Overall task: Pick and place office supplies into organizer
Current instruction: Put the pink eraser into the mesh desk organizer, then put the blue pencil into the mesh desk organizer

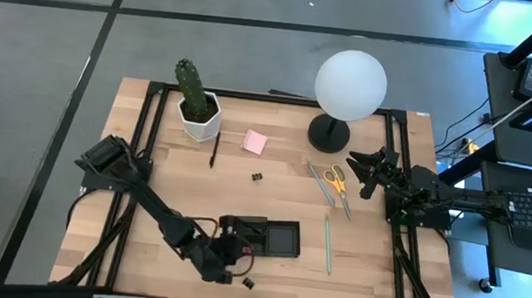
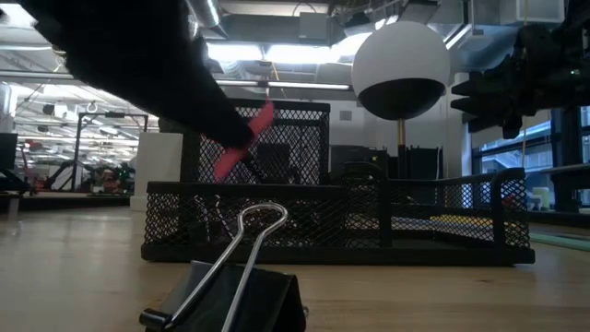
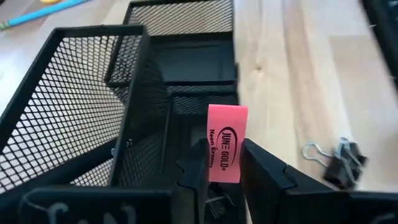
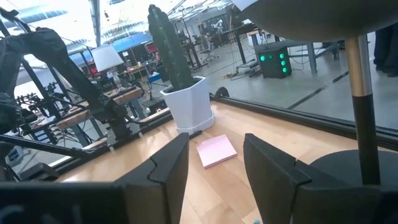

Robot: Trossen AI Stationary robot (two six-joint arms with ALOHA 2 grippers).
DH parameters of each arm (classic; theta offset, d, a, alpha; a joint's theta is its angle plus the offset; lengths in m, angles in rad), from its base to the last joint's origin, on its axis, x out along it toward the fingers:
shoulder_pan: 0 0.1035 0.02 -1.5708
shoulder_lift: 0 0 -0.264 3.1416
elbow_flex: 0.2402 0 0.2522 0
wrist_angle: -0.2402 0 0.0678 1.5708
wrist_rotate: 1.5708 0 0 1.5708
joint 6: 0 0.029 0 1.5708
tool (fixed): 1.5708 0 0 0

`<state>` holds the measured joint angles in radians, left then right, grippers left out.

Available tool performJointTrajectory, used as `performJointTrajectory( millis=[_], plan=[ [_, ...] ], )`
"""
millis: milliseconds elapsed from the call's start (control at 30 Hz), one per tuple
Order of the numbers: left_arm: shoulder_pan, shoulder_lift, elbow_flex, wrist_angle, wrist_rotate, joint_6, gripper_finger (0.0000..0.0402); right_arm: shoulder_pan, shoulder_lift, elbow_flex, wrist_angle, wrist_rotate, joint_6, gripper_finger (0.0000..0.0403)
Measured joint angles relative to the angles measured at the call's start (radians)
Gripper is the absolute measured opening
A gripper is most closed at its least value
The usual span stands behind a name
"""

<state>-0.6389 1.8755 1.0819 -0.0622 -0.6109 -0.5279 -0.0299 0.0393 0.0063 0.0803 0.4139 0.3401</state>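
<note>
My left gripper (image 3: 222, 159) is shut on a pink-red eraser (image 3: 226, 142) and hovers over the left end of the black mesh organizer (image 1: 277, 236). In the low view the eraser (image 2: 245, 140) shows tilted above the organizer (image 2: 369, 221). My right gripper (image 4: 214, 167) is open, waiting over the table's right side (image 1: 370, 171) by the lamp base. On the wood lie the yellow-handled scissors (image 1: 337, 181), a green pencil (image 1: 327, 243), a pink sticky pad (image 1: 254, 142), a black pen (image 1: 214, 150) and two binder clips (image 1: 247, 282) (image 1: 256, 176). My left gripper pinches the eraser by its lower half (image 3: 222, 169) between the two fingers (image 3: 256, 163). The printed upper end (image 3: 227, 118) sticks out past the fingertips. The fingers come slanting down from the table's near left. The eraser is lifted clear and tilted above the organizer's compartments.
A potted cactus (image 1: 193, 99) stands at the far left of the table, and the white globe lamp (image 1: 351, 83) with its round black base (image 1: 328, 133) at the far middle. One binder clip (image 2: 230, 297) lies close to the near edge, in front of the organizer.
</note>
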Motion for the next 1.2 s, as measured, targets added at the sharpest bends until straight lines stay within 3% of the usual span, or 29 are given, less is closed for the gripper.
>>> performJointTrajectory(
  millis=[367, 700, 1200],
  plan=[
    [0.041, 0.024, 0.017, -0.052, 0.009, -0.035, 0.0077, 0.000, 0.000, 0.000, -0.001, -0.020, -0.001, 0.0154],
    [0.042, 0.021, 0.018, -0.050, 0.077, -0.032, 0.0078, 0.000, 0.000, 0.000, -0.002, -0.023, -0.003, 0.0154],
    [0.046, -0.005, 0.017, -0.060, 0.126, 0.007, 0.0120, 0.000, 0.000, 0.000, -0.002, -0.023, -0.003, 0.0154]
  ],
)
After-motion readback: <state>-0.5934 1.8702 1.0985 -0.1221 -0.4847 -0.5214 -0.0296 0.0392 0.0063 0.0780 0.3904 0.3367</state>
